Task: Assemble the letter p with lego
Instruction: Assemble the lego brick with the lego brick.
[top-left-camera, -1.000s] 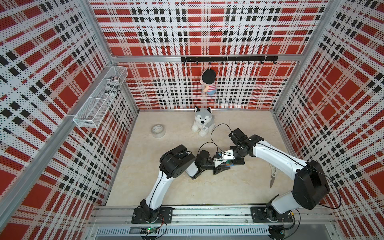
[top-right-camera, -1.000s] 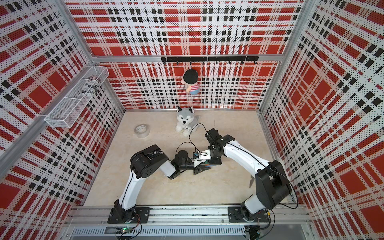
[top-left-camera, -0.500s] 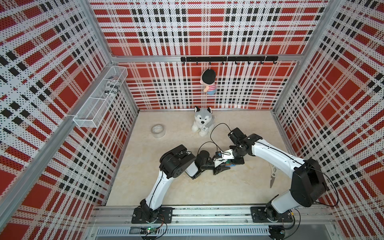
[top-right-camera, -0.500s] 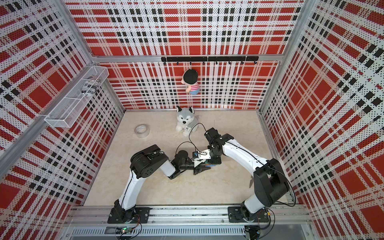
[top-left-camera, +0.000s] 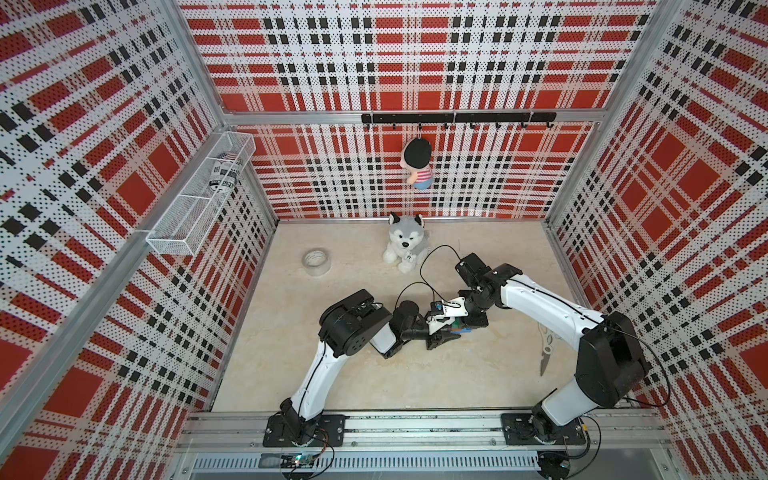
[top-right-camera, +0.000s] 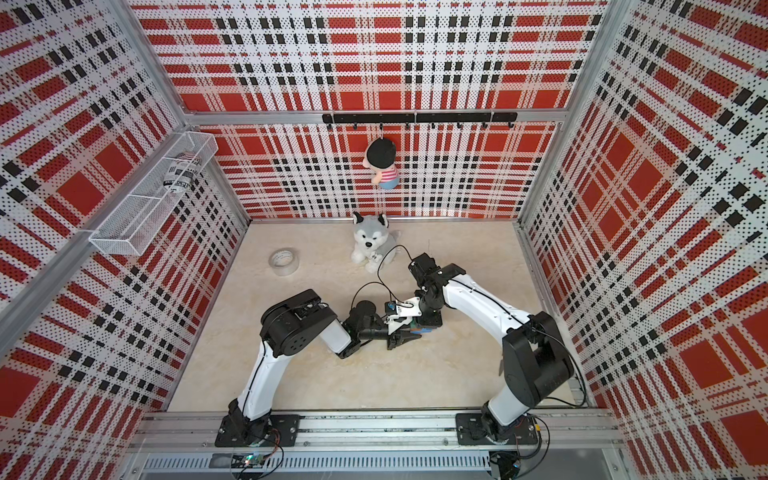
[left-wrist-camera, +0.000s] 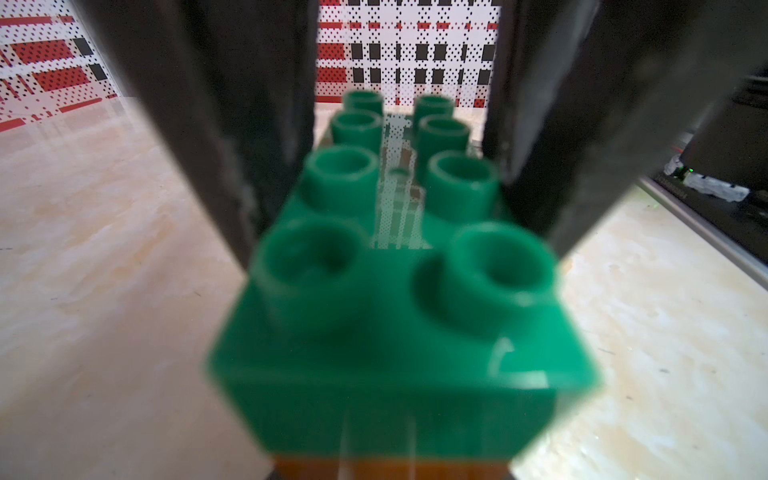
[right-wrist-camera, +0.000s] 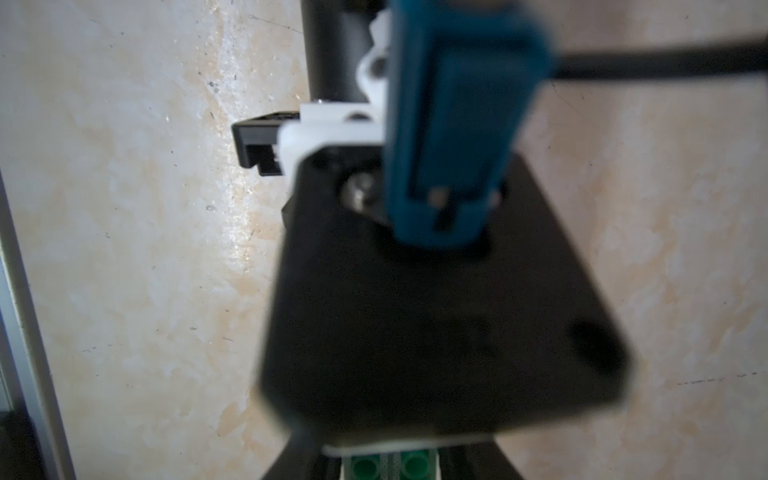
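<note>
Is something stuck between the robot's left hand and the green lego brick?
No, nothing visible is. The left hand has its black fingers against both sides of the green brick. An orange brick sits right under the green one.

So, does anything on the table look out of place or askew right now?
Only one thing: a pair of scissors lies on the table beside the right arm, unrelated to the bricks. The brick stack sits straight between the fingers of the left gripper.

Lego stack (top-left-camera: 462, 328) before plush dog (top-left-camera: 405, 245); tape roll (top-left-camera: 316, 262) left of dog.
</note>
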